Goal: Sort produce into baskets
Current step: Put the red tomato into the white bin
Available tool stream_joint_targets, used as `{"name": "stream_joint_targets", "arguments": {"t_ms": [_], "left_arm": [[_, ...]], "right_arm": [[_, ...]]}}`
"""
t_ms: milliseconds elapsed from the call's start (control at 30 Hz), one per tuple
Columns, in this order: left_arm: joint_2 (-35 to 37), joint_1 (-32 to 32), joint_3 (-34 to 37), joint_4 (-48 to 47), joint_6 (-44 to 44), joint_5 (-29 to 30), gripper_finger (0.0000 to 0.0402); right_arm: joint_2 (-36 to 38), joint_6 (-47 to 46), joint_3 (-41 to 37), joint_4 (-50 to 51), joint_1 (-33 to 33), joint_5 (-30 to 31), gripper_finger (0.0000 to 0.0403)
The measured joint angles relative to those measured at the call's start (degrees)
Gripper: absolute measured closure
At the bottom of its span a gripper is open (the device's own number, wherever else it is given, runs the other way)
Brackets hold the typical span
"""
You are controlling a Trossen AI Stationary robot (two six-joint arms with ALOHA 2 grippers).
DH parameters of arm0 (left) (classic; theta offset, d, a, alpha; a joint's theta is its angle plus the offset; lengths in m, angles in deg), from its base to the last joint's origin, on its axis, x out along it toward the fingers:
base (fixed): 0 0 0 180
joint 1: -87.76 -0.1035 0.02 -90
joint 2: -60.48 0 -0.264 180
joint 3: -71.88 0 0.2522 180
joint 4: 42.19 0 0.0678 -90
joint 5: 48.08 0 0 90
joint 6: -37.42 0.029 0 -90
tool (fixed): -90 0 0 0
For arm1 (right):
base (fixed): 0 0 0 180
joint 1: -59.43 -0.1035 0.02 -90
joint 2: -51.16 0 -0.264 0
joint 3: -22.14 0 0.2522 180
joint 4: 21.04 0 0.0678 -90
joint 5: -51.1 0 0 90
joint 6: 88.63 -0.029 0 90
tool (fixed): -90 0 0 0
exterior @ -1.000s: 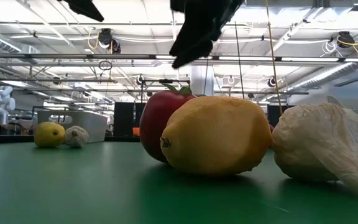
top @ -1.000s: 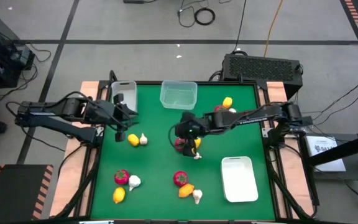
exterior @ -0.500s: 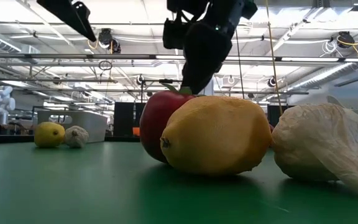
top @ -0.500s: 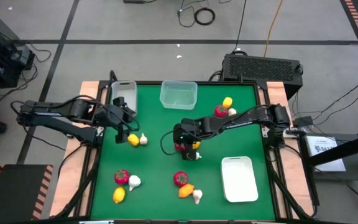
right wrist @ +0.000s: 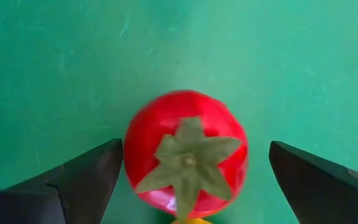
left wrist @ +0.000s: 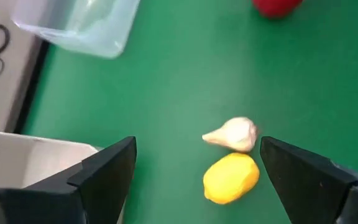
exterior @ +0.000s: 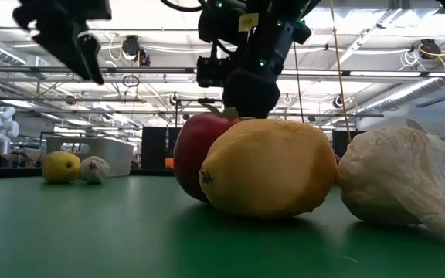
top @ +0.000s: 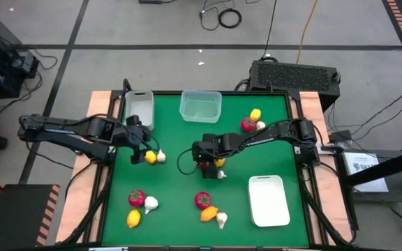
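My right gripper is open, pointing down over a red round fruit with a green top. Its fingers stand on either side of the fruit, which rests on the green table beside a lemon and a garlic bulb. My left gripper is open and empty, well above and on the far-left side of a lemon and a garlic bulb. The grey-white bin and the clear tub stand at the far edge. The white tray is at the near right.
More produce lies about: a red fruit, lemon and garlic at the far right, a red fruit with garlic and lemon at the near left, and a red fruit, lemon and garlic near the front edge.
My right gripper has come down and a little toward the table's left, onto the red fruit, staying open. My left gripper has come down and moved toward the lemon and garlic near the grey-white bin. No produce has moved.
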Motion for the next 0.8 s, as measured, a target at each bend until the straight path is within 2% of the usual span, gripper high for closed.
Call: {"name": "stream_joint_targets", "arguments": {"t_ms": [167,367,567,800], "left_arm": [[5.8,0.0,8.9,11.0,-2.1,-4.9,0.0052],[9.3,0.0,9.0,13.0,-4.3,-3.5,0.0052],[10.0,0.0,9.7,13.5,-7.3,-2.2,0.0052],[10.0,0.1,13.9,16.2,-12.0,-2.2,0.0052]], "right_arm": [[-0.3,0.1,0.0,-0.2,0.0,0.0,0.0009],[-2.0,-0.2,0.0,-2.8,0.6,-0.3,0.001],[-2.9,-1.5,0.0,-1.4,0.7,-1.6,0.0013],[-2.9,-1.6,0.0,-0.5,1.0,-1.6,0.0065]]}}
